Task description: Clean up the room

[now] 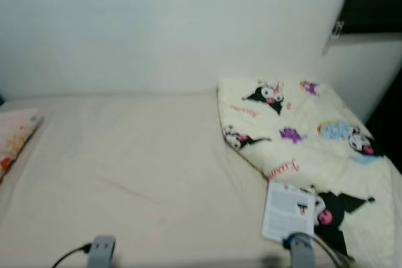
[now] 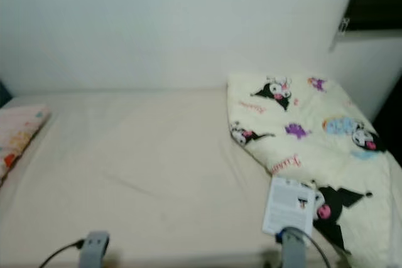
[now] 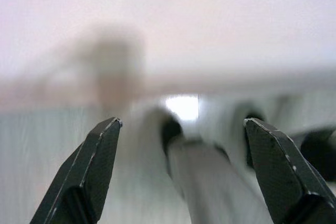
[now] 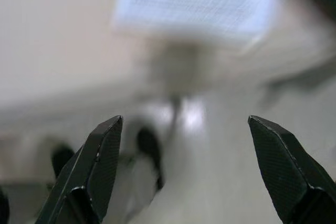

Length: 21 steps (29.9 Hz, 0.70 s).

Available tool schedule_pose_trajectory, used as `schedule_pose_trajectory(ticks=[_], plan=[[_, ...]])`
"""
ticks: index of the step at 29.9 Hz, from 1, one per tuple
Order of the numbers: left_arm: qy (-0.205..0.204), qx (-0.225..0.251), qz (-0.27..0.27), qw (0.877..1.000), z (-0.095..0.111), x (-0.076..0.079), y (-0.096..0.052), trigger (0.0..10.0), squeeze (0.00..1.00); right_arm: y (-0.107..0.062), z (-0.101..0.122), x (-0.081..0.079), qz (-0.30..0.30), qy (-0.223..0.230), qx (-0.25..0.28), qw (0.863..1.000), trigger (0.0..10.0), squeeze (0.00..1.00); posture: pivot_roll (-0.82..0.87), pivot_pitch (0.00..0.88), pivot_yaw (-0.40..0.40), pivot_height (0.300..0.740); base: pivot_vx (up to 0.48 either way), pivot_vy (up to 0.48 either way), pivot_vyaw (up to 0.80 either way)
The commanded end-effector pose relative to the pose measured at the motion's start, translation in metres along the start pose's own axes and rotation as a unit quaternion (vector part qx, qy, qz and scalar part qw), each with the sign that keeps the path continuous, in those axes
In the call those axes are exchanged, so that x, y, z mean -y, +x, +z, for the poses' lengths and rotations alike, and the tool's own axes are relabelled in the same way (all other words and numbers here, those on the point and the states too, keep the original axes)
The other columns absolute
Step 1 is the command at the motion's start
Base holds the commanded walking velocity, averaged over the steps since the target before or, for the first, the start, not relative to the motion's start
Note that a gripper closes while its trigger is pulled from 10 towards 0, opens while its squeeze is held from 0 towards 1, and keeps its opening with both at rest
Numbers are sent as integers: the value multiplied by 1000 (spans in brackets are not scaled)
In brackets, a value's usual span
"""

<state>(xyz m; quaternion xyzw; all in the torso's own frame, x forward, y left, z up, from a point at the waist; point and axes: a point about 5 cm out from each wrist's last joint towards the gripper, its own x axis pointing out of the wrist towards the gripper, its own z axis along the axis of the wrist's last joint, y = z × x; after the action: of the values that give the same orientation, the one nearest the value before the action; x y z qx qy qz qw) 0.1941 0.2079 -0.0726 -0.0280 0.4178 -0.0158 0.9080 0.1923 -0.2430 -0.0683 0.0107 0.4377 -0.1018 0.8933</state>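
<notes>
A bed with a cream sheet [image 1: 138, 167] lies before me against a white wall. On its right side a cream blanket [image 1: 301, 123] printed with black cartoon figures lies spread out. A white paper label [image 1: 287, 210] sticks out at the blanket's near edge. The tops of my two silver arms, left [image 1: 100, 252] and right [image 1: 301, 249], show at the bottom of the eye views. My left gripper [image 3: 181, 129] is open with nothing between its fingers. My right gripper [image 4: 184, 129] is open too, and holds nothing.
A pink patterned pillow [image 1: 16, 136] lies at the bed's left edge. A dark opening with a white ledge [image 1: 364, 36] sits at the upper right, beyond the blanket. The wrist views are blurred, showing pale floor and the bed's edge.
</notes>
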Motion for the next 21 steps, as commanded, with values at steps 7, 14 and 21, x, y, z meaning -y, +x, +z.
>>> schedule_pose_trajectory(ticks=[7,14,21], plan=[[3,75,-23,997,42,-1,5,10000,0,5,52,-14,19,4,88,996,10000,0,-86,0,23,740,0,-480,0],[-6,122,-56,991,62,13,7,10000,0,2,104,-26,44,5,175,984,10000,0,-89,0,20,740,0,-480,0],[-7,143,-71,987,72,22,9,10000,0,-2,131,-32,65,9,217,974,10000,0,-88,0,14,740,0,-480,0]])
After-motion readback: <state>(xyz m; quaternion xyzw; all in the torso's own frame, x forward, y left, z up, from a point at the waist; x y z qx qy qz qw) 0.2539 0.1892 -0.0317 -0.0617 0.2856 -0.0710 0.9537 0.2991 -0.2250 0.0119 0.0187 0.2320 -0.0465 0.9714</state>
